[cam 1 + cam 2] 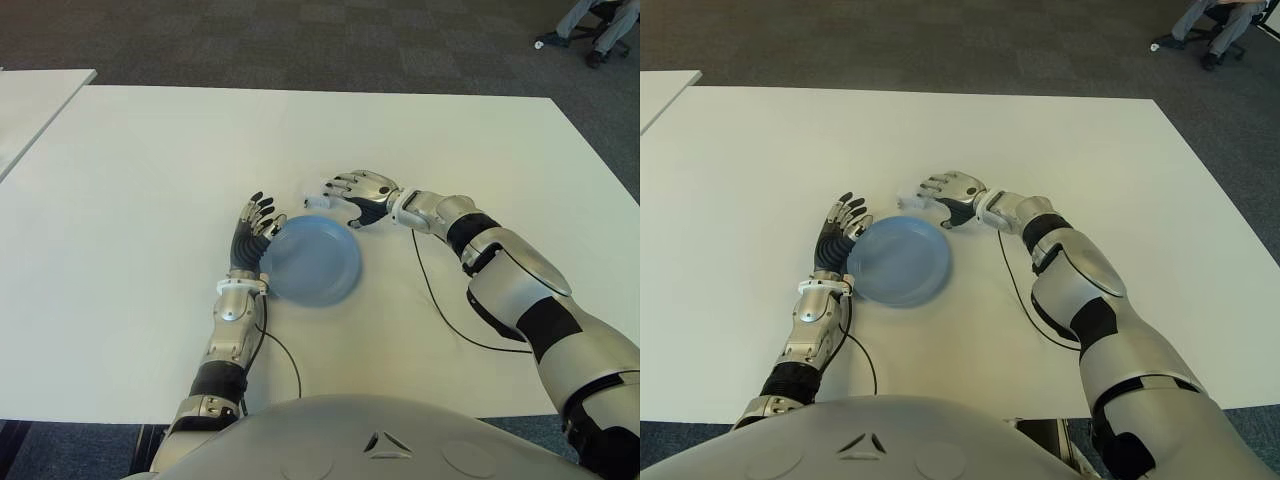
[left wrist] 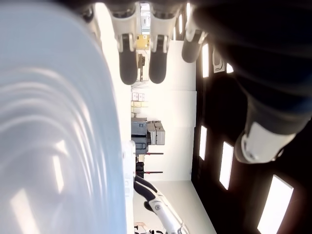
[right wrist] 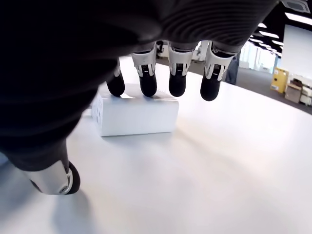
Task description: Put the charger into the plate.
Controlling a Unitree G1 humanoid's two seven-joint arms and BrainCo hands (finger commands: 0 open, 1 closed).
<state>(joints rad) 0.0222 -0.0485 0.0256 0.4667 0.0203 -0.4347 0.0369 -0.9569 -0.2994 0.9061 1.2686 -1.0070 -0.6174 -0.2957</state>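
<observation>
The right robot hand (image 1: 362, 192) is reaching across the white tabletop (image 1: 150, 170), palm down, just beyond the far rim of the blue plate (image 1: 312, 262). The charger (image 3: 135, 114), a small white block, is lying flat on the tabletop directly under that hand's fingertips (image 3: 147, 87); in the eye views it is showing as a white bit poking out at the fingertip side of the hand (image 1: 317, 202), off the plate and just past its far rim. In the right wrist view the four fingers are hanging extended over the block's top edge, two or three tips appearing to be touching it, while the thumb (image 3: 58, 178) is sitting apart on the near side, not pressing the block; the hand is wide, not closed around anything. The left robot hand (image 1: 250, 232) is sitting against the plate's rim on the side away from the right hand, fingers straight and spread, pointing away from the robot's body. Its wrist view is showing the plate's pale blue surface (image 2: 53, 126) close alongside the straight fingers (image 2: 128, 58), nothing being gripped. A thin black cable (image 1: 440, 305) is trailing on the tabletop beneath the right forearm. A seated person's legs (image 1: 598, 20) are showing on the carpet far beyond the right hand.
</observation>
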